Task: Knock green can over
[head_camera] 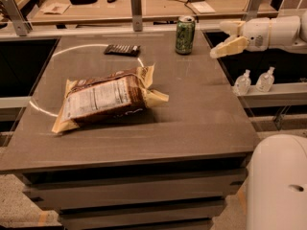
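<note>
The green can (185, 35) stands upright near the far edge of the grey table (192, 123), right of its middle. It is slim and green with pale print and a silver top. My gripper (227, 38) comes in from the right on a white arm (273, 32). It hovers at can height just beyond the table's right edge, a short way right of the can and not touching it. Its cream fingers (228, 47) stand apart and hold nothing.
A large brown snack bag (105, 99) lies at the table's middle left. A black remote (122, 49) lies at the back, left of the can. Two small clear bottles (254, 81) stand on a ledge to the right. Part of my white arm (278, 181) fills the lower right corner.
</note>
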Controlling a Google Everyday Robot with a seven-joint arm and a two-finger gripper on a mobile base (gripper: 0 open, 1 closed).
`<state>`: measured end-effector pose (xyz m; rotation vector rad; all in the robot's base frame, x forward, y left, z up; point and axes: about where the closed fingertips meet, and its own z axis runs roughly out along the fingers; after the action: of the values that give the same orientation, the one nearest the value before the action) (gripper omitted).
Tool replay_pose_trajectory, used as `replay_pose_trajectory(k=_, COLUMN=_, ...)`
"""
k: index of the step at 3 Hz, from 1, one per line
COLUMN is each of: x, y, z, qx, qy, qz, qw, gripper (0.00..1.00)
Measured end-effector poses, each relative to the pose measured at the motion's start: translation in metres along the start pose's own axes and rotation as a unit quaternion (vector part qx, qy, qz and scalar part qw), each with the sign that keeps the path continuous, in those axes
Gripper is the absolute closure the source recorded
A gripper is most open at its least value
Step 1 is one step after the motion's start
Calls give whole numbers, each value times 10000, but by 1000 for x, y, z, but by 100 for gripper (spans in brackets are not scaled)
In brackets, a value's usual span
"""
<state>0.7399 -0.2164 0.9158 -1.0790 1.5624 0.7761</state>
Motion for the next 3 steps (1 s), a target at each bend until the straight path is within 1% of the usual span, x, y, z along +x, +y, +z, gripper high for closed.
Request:
replay_pose_trajectory(k=1, x=-6, y=12, z=33, qx=-397, qy=209, qz=-181, qw=9988, gripper=0)
replay_pose_trajectory(k=2, x=-8, y=18, z=53, qx=-592, qy=308, qz=-154, qw=9977, gripper=0)
replay_pose_trajectory(k=3, x=-4, y=14, z=65, qx=-649, qy=82, qz=319, qw=9973, gripper=0)
